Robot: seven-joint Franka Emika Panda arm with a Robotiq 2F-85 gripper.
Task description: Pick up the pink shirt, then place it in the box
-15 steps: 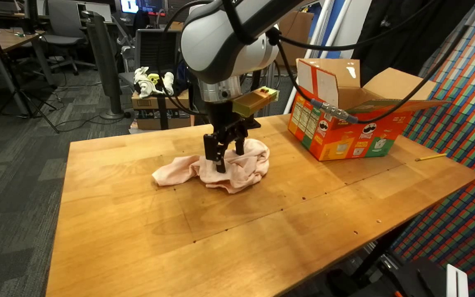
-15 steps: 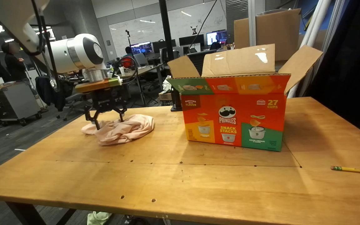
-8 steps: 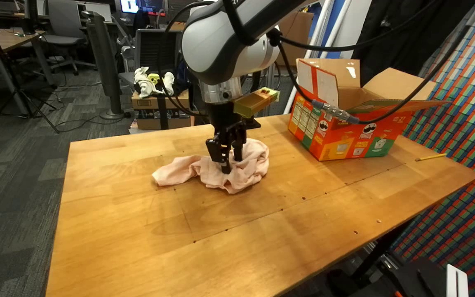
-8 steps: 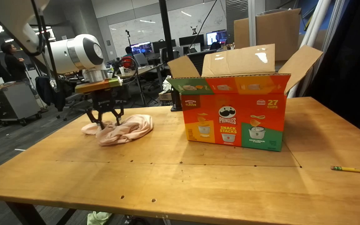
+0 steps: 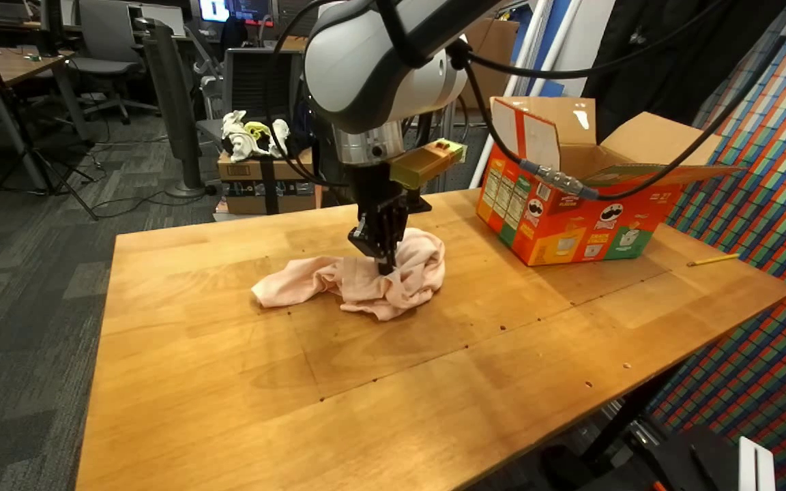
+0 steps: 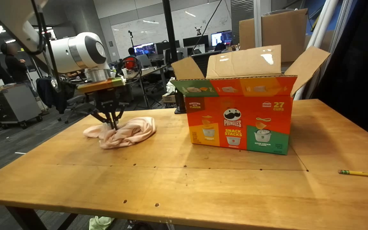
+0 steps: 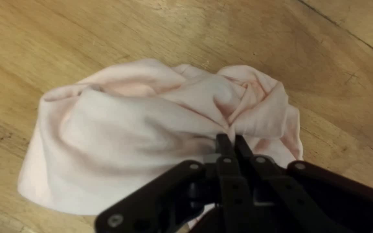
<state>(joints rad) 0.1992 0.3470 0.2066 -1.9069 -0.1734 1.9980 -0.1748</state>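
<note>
"Where's the pink shirt point(image 7: 115, 129)?"

"Crumpled on the table point(image 5: 263, 395), a fold of it pinched by the pincer point(image 7: 231, 139), whose tips nearly meet."

"Why grip there?"

"Bunched cloth gives narrow tips something to bite, I'd judge; loose ends will likely dangle."

"And the box point(image 6: 240, 124)?"

"On the same table, apart from the shirt, flaps point(image 6: 244, 60) spread, presumably to receive it. Its bottom is hidden; I can't tell what's inside."

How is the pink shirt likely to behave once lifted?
The shirt lies softly crumpled, so it's probably floppy and will droop. The gripper pinches only a small bit of cloth, so it may hang unevenly. Its outstretched end could trail.
</note>
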